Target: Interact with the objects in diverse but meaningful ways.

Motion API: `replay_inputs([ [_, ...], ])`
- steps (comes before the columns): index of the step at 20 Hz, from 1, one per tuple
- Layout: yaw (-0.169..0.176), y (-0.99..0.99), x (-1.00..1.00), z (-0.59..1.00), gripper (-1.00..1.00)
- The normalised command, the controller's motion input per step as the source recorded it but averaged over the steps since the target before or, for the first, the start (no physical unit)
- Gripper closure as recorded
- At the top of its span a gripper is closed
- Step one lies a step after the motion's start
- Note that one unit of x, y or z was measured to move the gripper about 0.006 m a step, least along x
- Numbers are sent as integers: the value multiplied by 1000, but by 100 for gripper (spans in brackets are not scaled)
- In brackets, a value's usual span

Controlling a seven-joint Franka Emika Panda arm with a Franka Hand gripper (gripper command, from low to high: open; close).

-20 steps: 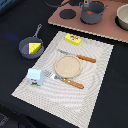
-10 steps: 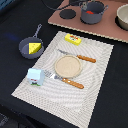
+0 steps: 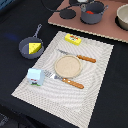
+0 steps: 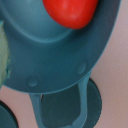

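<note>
A grey pot (image 3: 92, 12) stands on the brown toy stove board (image 3: 107, 31) at the back, with a red tomato (image 3: 90, 10) inside it. The wrist view looks closely down into this pot (image 4: 55, 55), showing the tomato (image 4: 70, 11) and the pot's looped handle (image 4: 60, 107). On the exterior view's left a dark grey frying pan (image 3: 29, 48) holds the yellow cheese wedge (image 3: 34, 47). The yellow box (image 3: 73, 39) and the white-blue milk carton (image 3: 34, 76) rest on the placemat (image 3: 95, 85). The gripper fingertips show at the exterior view's top edge.
A round wooden plate (image 3: 67, 66) lies mid-mat between a knife (image 3: 80, 57) and a fork (image 3: 67, 80), both wooden-handled. A second, paler pot (image 3: 122, 17) stands at the exterior view's right edge. A black burner disc (image 3: 67, 14) lies on the board.
</note>
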Motion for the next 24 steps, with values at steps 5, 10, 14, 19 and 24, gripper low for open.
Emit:
replay_inputs([
  [5,16,0,-201,-337,-100],
  [10,13,0,-161,-282,-100],
  [14,7,0,-151,-208,-100],
  [19,5,0,-163,-182,-100],
  [24,4,0,-184,-146,-100],
])
